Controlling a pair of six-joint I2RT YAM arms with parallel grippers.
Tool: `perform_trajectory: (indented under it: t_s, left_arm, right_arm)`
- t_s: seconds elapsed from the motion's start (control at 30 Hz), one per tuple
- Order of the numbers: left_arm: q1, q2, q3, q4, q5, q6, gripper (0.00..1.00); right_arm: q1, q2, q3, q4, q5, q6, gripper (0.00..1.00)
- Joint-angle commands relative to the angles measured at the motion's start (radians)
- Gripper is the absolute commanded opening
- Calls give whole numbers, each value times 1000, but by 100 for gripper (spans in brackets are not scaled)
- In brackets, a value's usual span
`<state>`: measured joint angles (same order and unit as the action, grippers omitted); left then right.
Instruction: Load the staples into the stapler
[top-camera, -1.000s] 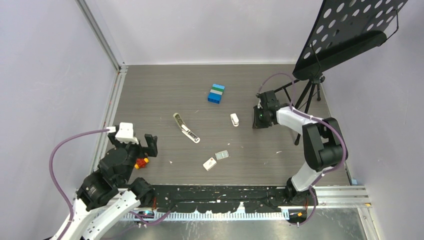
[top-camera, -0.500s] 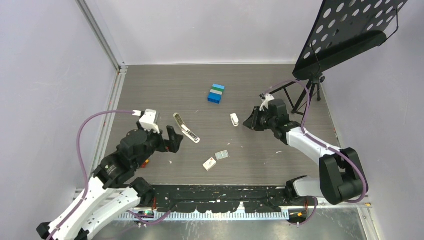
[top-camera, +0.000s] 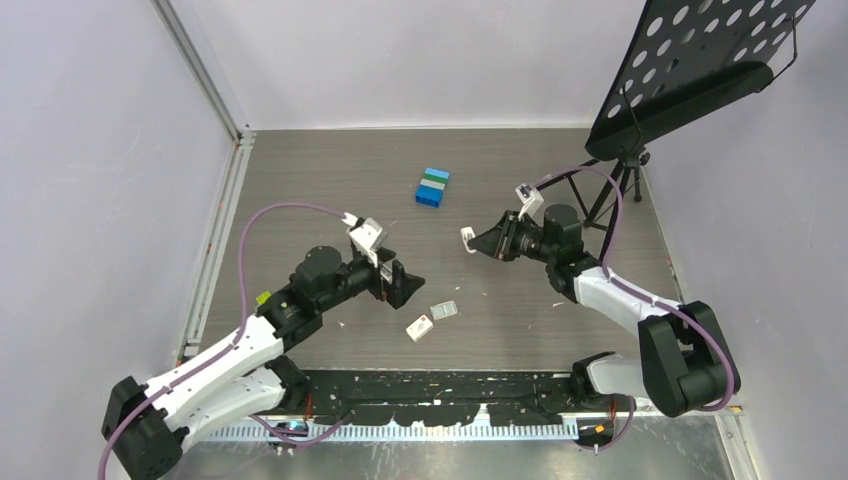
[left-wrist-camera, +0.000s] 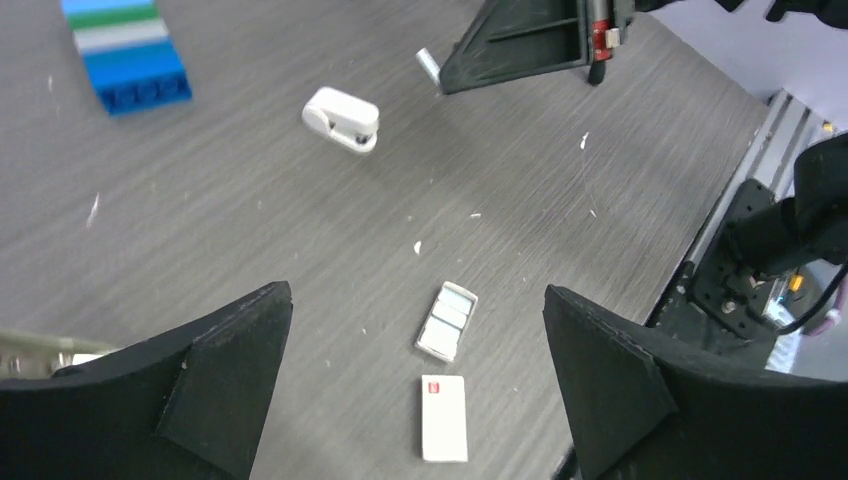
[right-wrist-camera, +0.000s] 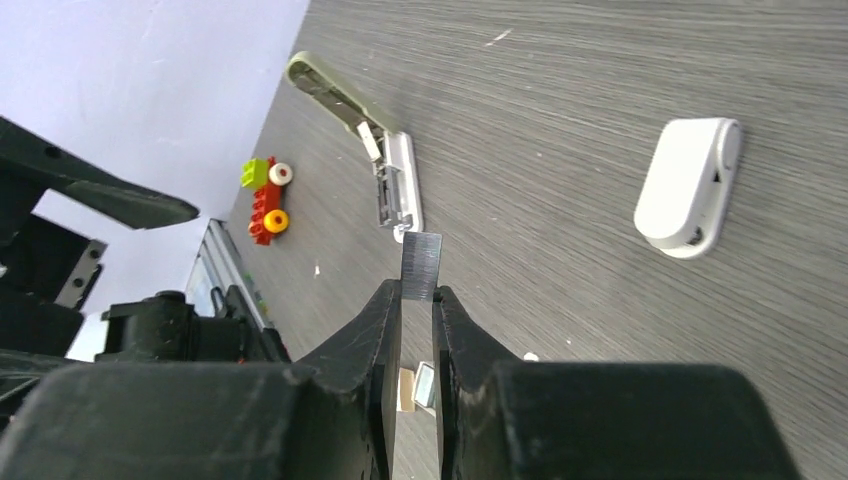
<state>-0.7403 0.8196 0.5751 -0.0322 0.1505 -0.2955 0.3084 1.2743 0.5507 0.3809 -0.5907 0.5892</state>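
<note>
**Strip's in the right claw, stapler lying open**

Starting at the near edge: the little white staple box (top-camera: 420, 327) with its red mark lies flat on the table (top-camera: 300, 180). Just beyond it, close but not touching, sits the silvery insert tray (top-camera: 444, 310). The left gripper (left-wrist-camera: 416, 295) hangs just past them to the left, fingers spread wide with nothing between them.

The stapler (right-wrist-camera: 375, 145) is right by that gripper — mostly hidden under it from above. The right wrist view shows it folded open and lying flat, long axis on a diagonal. Its olive top points off toward the back left corner, and its white base points back toward the right gripper (right-wrist-camera: 417, 292).

That one is pinched on a strip of staples (right-wrist-camera: 421, 262), which sticks straight out past the fingertips, aimed at the stapler's white end. Just beside it lies a stubby white object (right-wrist-camera: 690, 185). Farther back are the blue bricks (top-camera: 432, 187), with a black music stand (top-camera: 700, 70) in the far right corner.
</note>
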Motion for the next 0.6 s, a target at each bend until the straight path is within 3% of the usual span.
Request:
perform_trajectory:
  t_s: [0.0, 0.33, 0.57]
  left_arm:
    - [-25, 32, -85, 469, 79, 219, 100]
    - [-76, 211, -153, 788, 114, 606, 100]
    - [-96, 345, -118, 928, 128, 694, 99]
  right_arm:
    - [5, -9, -5, 150, -122, 71, 19]
    - [7, 68, -24, 383, -233, 239, 19]
    - [20, 97, -23, 443, -273, 288, 19]
